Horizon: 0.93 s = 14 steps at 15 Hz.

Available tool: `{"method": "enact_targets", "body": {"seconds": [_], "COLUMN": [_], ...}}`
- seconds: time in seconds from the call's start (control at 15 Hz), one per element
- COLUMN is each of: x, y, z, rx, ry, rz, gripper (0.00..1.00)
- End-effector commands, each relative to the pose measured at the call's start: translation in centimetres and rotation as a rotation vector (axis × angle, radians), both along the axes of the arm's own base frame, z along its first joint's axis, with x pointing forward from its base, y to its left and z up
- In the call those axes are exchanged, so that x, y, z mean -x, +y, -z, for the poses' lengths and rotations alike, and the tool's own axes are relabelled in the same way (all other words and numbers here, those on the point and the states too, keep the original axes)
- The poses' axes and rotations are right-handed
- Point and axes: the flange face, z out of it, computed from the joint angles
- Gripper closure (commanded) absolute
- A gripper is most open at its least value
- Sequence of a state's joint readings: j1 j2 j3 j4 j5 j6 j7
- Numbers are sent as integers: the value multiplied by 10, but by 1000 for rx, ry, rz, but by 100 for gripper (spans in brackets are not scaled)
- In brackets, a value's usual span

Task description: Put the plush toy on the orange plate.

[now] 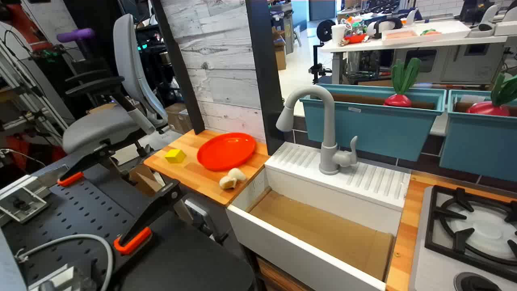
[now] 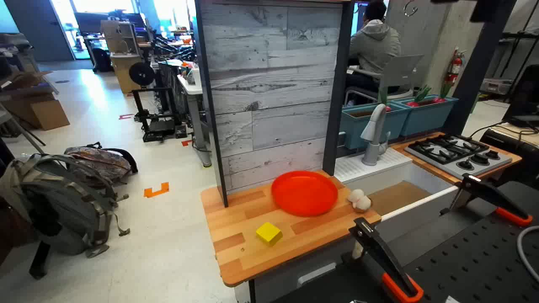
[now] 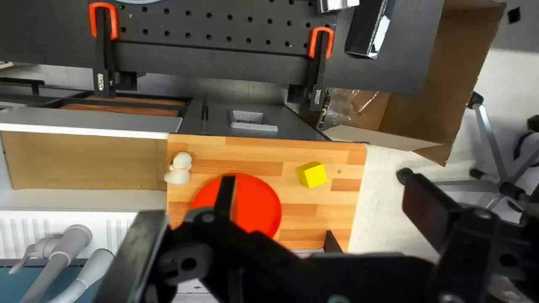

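Toy [image 3: 180, 169] on the desk [image 3: 269, 153], right at the edge by the sink [image 1: 303, 258], not yet on the plate [image 3: 257, 206]. Wrist view: it lies left of the gripper [image 3: 322, 193], outside the jaw on that side and, I judge, well below. Only the one gripper to send. Jaws spread wide, nothing held. Toy's long axis points roughly ahead of the gripper, across the closing line; a shift left, then a descent, should let the jaws take its narrow width. Overshoot leftward and a nudge could roll it into the sink.

Toy: pale cream, two rounded lobes, thin orange band where they meet; probably soft, will give when squeezed. Plate: round, shallow, glossy red-orange, plastic by the look; nearer the gripper than the toy, partly hidden by a jaw, close to the toy but apart. Block [image 3: 312, 174]: yellow, flat-faced, on the desk ahead of the gap between the jaws. Desk: smooth wood in mixed-tone strips. Sink: white walls, brown bottom, farther left than the toy.
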State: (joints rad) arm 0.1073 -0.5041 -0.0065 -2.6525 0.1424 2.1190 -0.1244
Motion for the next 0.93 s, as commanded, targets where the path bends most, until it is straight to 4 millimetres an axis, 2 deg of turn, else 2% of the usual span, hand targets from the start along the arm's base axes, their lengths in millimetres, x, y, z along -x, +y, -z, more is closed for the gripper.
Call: {"method": "enact_targets", "body": {"seconds": [0.0, 0.13, 0.27, 0.4, 0.6, 0.87], "x": [0, -4, -17, -33, -59, -85], "y": [0, -4, -20, -40, -76, -109], "z": [0, -1, 8, 25, 65, 141], "rx": [0, 2, 6, 19, 42, 74], "ry": [1, -26, -55, -79, -92, -96], "rz": [0, 2, 38, 85, 151, 217], "gripper": [0, 0, 0, 0, 0, 0]}}
